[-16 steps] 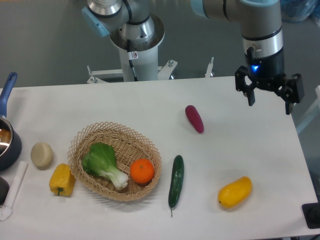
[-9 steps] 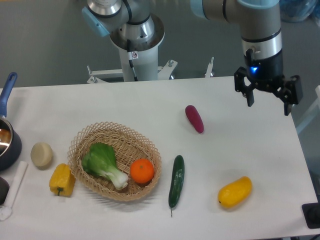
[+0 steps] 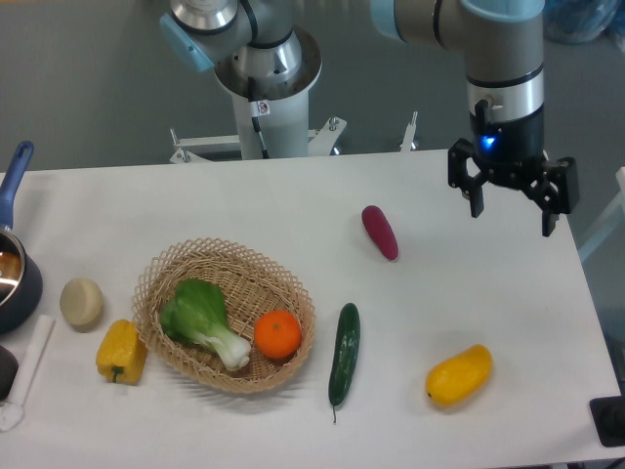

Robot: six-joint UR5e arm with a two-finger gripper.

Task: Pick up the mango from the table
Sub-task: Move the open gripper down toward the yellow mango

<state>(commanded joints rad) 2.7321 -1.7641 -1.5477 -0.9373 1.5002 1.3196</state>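
Mango [image 3: 459,375] lies on table [image 3: 293,210], well below open gripper [image 3: 512,207].

Matte white desk [image 3: 244,210], smooth glossy yellow-orange mango [image 3: 459,375], woven wicker basket [image 3: 166,278], shiny dark green cucumber [image 3: 344,354], dull black tool [image 3: 513,200] under a silver metal wrist.

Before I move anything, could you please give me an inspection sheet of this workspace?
Surface: white table, matte.
Job's things: mango lying near the front right edge, untouched.
Clutter: basket holding bok choy and orange; cucumber; purple yam; yellow pepper; pale round item; pot at the left edge.
Grippers: gripper open, empty, above the table's right rear, far from the mango.
Cables: a black cable by the robot arm at the rear left.
Surroundings: robot base, grey floor.
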